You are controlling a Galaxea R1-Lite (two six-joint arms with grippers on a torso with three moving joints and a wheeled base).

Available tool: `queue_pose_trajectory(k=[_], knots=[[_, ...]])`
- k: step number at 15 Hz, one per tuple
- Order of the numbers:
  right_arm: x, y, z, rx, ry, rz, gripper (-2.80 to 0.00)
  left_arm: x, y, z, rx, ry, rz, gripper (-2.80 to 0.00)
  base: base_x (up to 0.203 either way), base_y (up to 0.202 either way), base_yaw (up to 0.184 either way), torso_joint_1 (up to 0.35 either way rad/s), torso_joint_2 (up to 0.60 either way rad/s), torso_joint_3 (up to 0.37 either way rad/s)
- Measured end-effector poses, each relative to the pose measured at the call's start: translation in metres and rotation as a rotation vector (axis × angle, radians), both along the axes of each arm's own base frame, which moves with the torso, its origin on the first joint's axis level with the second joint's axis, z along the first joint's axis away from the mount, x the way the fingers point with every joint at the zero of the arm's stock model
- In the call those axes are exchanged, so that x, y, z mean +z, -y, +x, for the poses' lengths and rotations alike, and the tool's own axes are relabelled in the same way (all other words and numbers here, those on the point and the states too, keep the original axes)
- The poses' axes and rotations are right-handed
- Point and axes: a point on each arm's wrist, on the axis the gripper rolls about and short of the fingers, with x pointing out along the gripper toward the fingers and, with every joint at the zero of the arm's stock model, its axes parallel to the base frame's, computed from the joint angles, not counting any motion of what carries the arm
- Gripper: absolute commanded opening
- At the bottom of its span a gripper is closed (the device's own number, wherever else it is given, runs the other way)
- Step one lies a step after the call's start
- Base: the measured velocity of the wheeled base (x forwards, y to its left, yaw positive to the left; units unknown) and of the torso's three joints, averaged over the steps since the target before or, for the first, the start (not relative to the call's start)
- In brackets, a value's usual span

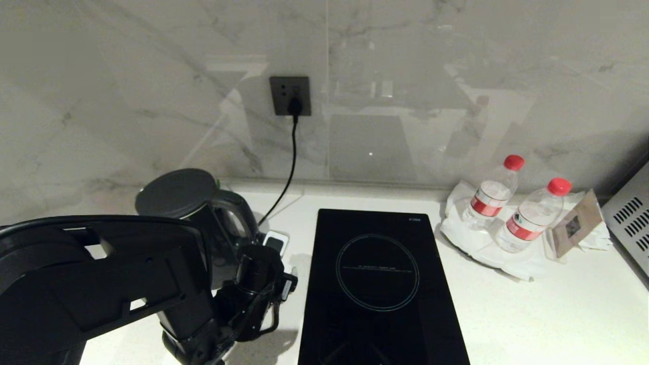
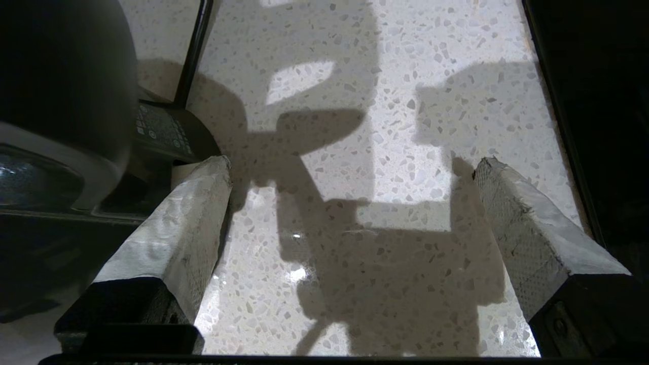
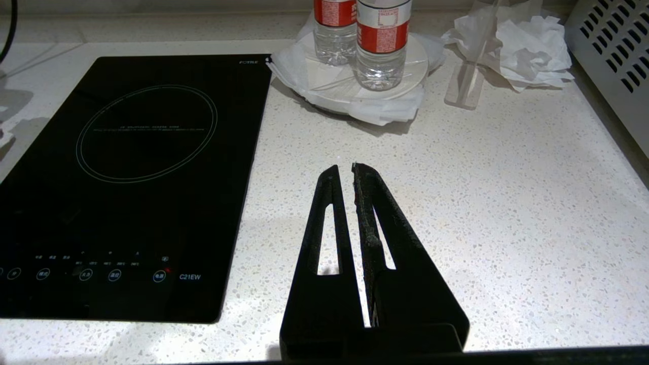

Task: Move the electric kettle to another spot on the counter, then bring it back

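Kettle (image 1: 195, 213): upright on counter (image 1: 532, 314), left of frame, unheld. Left gripper (image 2: 350, 167): spread, empty, just beside it. Right gripper (image 3: 350, 175): pressed together, idle. Progress: kettle set down; which leg, unclear.

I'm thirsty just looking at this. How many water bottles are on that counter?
2. Both stand on a white plate at the counter's far right, by the wall: one bottle nearer the wall, the other bottle beside it, nearer the front. None seems hidden.

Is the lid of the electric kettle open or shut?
Shut: the flat lid lies closed on the upright electric kettle beside the induction hob.
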Motion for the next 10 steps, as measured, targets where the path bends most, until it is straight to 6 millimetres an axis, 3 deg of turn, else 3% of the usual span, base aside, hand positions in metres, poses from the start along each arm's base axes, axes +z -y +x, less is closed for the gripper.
queue_pose_trajectory(k=[10], knots=[[-0.0002, 0.0, 0.0, 0.0, -0.001, 0.0, -2.8, -0.0037, -0.0037, 0.0014, 0.014, -0.01, 0.003, 0.0, 0.0, 0.0, 0.0, 0.0, 0.0, 0.0]])
